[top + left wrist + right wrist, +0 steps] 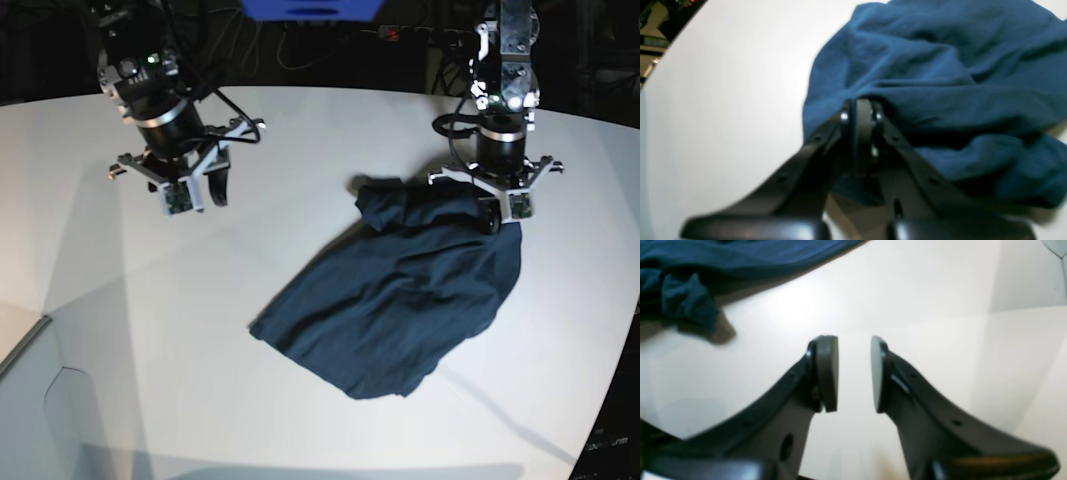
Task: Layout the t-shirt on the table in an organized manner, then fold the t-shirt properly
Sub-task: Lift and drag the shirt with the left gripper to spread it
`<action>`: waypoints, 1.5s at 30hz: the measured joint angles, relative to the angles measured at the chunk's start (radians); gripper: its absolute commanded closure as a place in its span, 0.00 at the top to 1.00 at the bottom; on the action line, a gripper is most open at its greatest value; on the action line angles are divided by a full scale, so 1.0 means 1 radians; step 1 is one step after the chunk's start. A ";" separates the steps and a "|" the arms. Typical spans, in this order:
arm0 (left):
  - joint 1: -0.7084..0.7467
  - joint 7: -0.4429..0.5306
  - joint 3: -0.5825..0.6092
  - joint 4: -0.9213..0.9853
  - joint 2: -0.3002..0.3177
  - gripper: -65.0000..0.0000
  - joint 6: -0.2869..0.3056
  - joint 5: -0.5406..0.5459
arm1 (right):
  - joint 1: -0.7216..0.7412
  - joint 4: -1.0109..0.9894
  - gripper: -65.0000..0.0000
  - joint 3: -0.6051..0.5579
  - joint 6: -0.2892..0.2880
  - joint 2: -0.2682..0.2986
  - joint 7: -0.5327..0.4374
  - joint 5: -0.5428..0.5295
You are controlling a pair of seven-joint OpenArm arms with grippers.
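The dark navy t-shirt (400, 295) lies crumpled on the white table (200, 350), right of centre in the base view. My left gripper (490, 222) is at the shirt's far right edge. In the left wrist view its jaws are shut (861, 111) with a fold of the t-shirt (923, 66) pinched at the tips, and creases run toward them. My right gripper (200, 195) hovers over bare table to the left, well apart from the cloth. The right wrist view shows it open (854, 373) with nothing between its pads, the t-shirt (740, 256) at the upper left.
The table's curved edge (600, 400) runs down the right side, well clear of the shirt. A dark background with cables lies beyond the far edge. A pale panel (30, 400) sits at the lower left corner.
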State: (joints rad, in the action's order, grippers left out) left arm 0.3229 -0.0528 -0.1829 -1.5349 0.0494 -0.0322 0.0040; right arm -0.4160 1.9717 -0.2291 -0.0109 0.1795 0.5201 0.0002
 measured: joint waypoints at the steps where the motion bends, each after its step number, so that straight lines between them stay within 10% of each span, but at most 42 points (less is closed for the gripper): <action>1: 0.016 0.010 0.021 -0.038 -0.006 0.00 -0.002 -0.001 | 0.000 0.000 0.26 0.000 0.000 0.000 0.002 0.000; 16: -0.125 0.004 0.564 -0.283 -0.077 0.00 -0.023 -0.008 | -0.023 -0.001 0.26 0.089 0.000 0.020 0.000 -0.001; 24: -0.333 0.013 0.646 -0.024 -0.180 0.02 -0.045 -0.006 | -0.070 -0.001 0.26 0.299 0.000 0.020 0.000 0.003; 35: -0.583 0.012 0.787 0.389 -0.191 0.74 -0.042 0.154 | -0.135 -0.001 0.26 0.348 0.000 -0.031 -0.005 -0.001; 45: -0.477 0.029 0.629 0.092 0.161 0.75 -0.048 0.447 | -0.093 -0.010 0.37 0.149 0.000 -0.079 0.006 -0.002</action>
State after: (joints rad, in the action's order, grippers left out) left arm -0.1539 -0.0242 0.4465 -1.4425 0.2104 -0.0799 0.4511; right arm -0.5087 1.9614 -0.0803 -0.0113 0.1009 0.5266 -0.0021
